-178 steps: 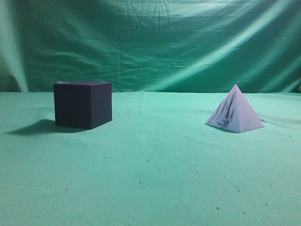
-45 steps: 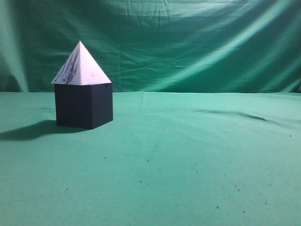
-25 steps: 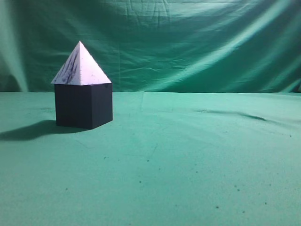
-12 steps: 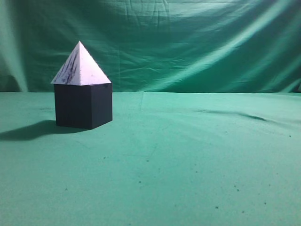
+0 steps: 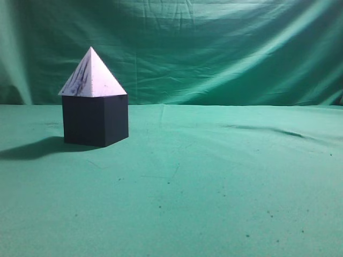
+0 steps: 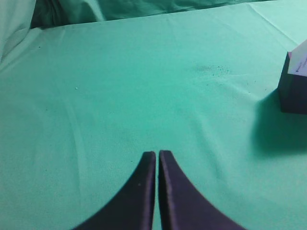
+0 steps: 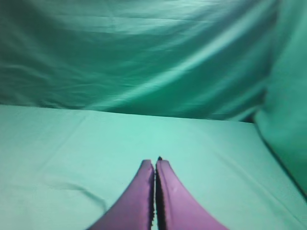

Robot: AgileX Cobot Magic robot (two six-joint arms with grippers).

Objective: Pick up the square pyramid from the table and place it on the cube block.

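Observation:
The pale square pyramid [image 5: 92,75] with dark streaks stands upright on top of the dark cube block [image 5: 95,120], at the left of the green table [image 5: 203,176] in the exterior view. No gripper shows in that view. In the left wrist view the cube [image 6: 292,93] with a corner of the pyramid [image 6: 300,61] on it sits at the right edge, far from my left gripper [image 6: 157,153], which is shut and empty. My right gripper [image 7: 154,162] is shut and empty over bare cloth.
A green cloth backdrop [image 5: 214,48] hangs behind the table. A low wrinkle in the cloth [image 5: 268,129] lies at the right. The cube casts a shadow [image 5: 32,147] to its left.
The pyramid, earlier on the table at the right, stands on the cube. Over the last second nothing has visibly moved.

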